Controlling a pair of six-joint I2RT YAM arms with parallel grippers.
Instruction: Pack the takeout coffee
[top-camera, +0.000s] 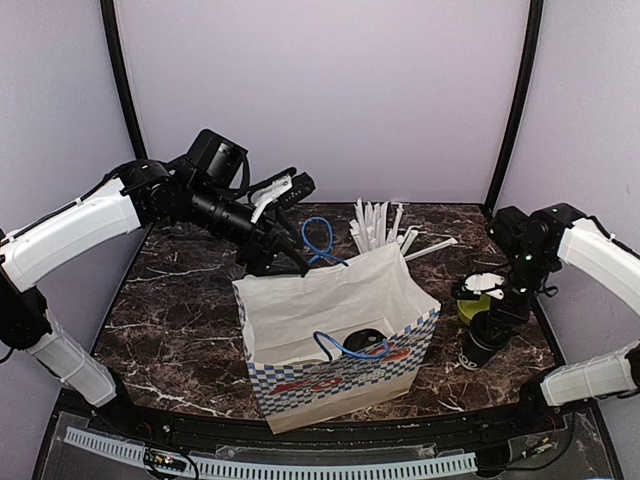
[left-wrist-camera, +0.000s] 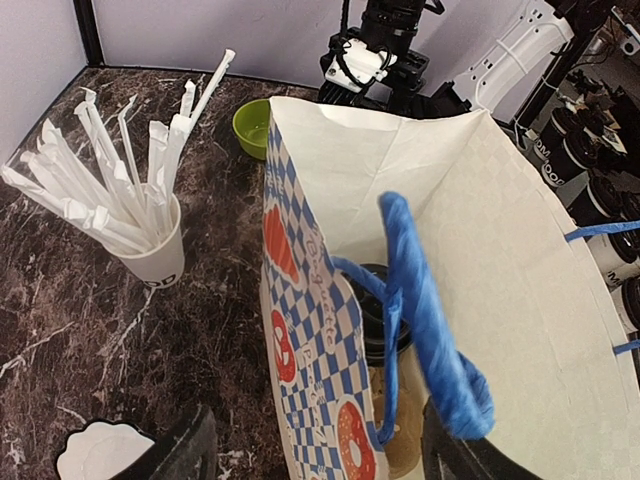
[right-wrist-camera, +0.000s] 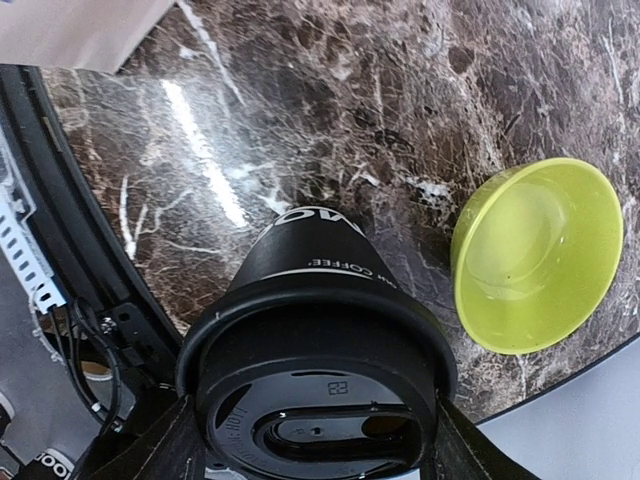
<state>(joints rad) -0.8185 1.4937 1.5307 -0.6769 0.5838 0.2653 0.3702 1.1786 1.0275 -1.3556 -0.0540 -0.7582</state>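
Note:
A white paper bag (top-camera: 330, 300) with a blue check print and blue handles stands open mid-table. One black lidded coffee cup (top-camera: 365, 340) stands inside it and also shows in the left wrist view (left-wrist-camera: 385, 310). My left gripper (top-camera: 290, 252) is open at the bag's far rim. Its fingers straddle the bag wall (left-wrist-camera: 310, 330), and a blue handle (left-wrist-camera: 425, 320) loops beside one finger. My right gripper (top-camera: 488, 318) is shut on the second black cup (top-camera: 478, 348), which stands on the table right of the bag. Its fingers (right-wrist-camera: 175, 445) press both sides of the lid (right-wrist-camera: 320, 400).
A lime-green bowl (top-camera: 472, 305) lies just behind the right cup, also in the right wrist view (right-wrist-camera: 535, 255). A white cup of straws (top-camera: 385, 232) stands behind the bag, seen too by the left wrist (left-wrist-camera: 150, 255). The table's front edge (right-wrist-camera: 90, 270) is close to the right cup.

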